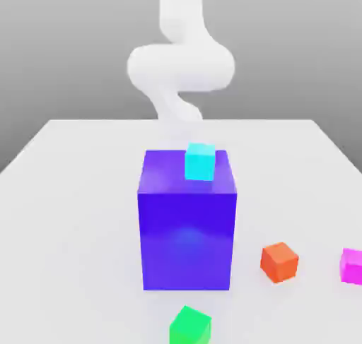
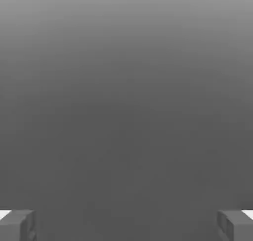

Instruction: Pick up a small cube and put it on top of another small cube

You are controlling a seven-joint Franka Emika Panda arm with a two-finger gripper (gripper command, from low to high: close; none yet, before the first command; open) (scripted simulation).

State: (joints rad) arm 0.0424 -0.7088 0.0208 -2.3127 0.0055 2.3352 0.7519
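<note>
A small cyan cube rests on top of a large blue block in the middle of the table. Three more small cubes lie on the table in front: an orange one toward the exterior view's right, a magenta one at the right edge, and a green one at the front. In the hand view my gripper is open, its two grey fingertips far apart with nothing between them, facing plain grey background. The white arm curls down behind the blue block.
The white table spreads to both sides of the blue block, its far edge behind the arm. The tall blue block hides what stands directly behind it.
</note>
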